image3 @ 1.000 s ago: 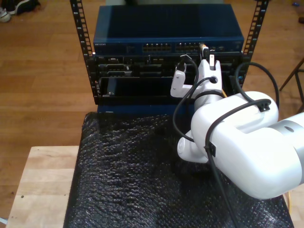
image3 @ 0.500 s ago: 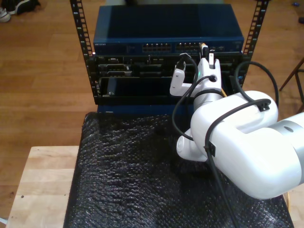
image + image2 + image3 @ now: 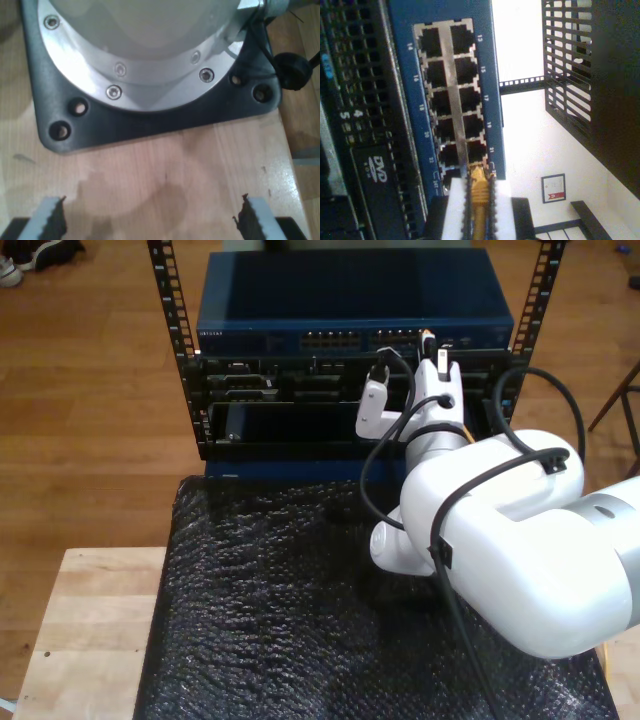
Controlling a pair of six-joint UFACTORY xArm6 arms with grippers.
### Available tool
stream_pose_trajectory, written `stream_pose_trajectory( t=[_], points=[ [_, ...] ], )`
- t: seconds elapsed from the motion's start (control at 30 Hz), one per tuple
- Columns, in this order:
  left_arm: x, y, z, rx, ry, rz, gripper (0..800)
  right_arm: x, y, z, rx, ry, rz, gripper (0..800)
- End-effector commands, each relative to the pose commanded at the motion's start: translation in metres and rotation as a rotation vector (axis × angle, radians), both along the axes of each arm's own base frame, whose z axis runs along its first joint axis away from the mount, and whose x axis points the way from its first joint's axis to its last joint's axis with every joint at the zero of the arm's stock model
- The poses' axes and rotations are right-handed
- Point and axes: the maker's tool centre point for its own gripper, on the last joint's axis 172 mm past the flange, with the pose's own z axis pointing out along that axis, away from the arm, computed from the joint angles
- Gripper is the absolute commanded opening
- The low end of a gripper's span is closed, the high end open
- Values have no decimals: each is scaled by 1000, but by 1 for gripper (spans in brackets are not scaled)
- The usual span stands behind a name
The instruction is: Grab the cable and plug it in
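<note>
Cable (image 3: pixel 479 192) clamped between jaws of my second gripper (image 3: pixel 479 210), yellow plug tip touching a port in the blue switch (image 3: pixel 490 75) on the far rack (image 3: pixel 170 330), my first gripper (image 3: pixel 150 220) spread apart above wooden tabletop (image 3: pixel 165 170).

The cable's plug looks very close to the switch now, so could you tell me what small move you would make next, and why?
I would probably ease my second gripper straight forward. It is shut on the cable, whose plug tip sits right at the end ports of the blue switch, seemingly not yet seated. I cannot tell exactly which port it lines up with, so I would go slowly.
</note>
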Motion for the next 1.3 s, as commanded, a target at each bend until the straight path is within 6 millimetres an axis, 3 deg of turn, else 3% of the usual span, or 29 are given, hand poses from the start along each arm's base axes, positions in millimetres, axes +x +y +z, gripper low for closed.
stream_pose_trajectory(
  t=[0.23, 0.43, 0.6, 1.17, 1.3],
  points=[
    [0, 0, 0, 0, 0, 2, 800, 0, -1, 0, 1, 1, -1, 18],
    [0, 0, 0, 0, 0, 0, 800, -1, 0, -3, 0, 12, 5, 242],
    [0, 0, 0, 0, 0, 2, 800, -5, 4, -6, -3, 23, 14, 330],
    [0, 0, 0, 0, 0, 2, 800, -29, 16, 5, 6, 163, 74, 436],
    [0, 0, 0, 0, 0, 2, 800, -32, 18, 9, 15, 229, 99, 515]
  ],
)
